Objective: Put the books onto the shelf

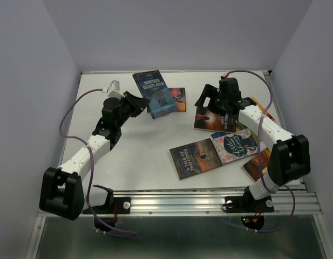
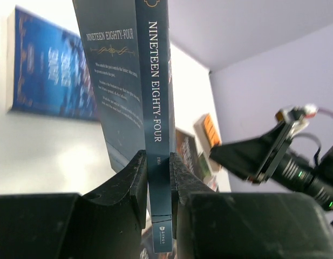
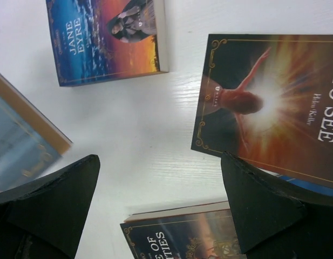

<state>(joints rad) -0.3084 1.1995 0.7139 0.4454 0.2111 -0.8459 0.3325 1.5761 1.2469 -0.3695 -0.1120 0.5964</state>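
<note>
Worktop (image 1: 139, 156), white, as I see it. Landmark: Tale of Two Cities book (image 1: 196, 157), lying flat. Pink-teal book (image 1: 235, 145) just beside its right edge. Dark brown book (image 1: 207, 123) behind it. Jane Eyre book (image 1: 176, 100) farther back, leftward.

Left arm (image 1: 84, 155): reaches from its near-left base forward and to the right, elbow low.
Left wrist (image 1: 114, 110): raised, turned toward the right arm.
Left gripper (image 2: 158, 164): jaws nearly closed, clamped on the lower end of a book (image 2: 155, 81), one finger on each cover.
Left fingers (image 2: 135, 181): black, pads pressed flat, spine showing between them.
Right arm (image 1: 260, 123): reaches from its near-right base forward and to the left.
Right wrist (image 1: 229, 90): pitched downward.
Right gripper (image 3: 160, 167): jaws spread wide, nothing between them.
Right fingers (image 3: 53, 197): black, tips pointing down.
Grippers: well apart.
</note>
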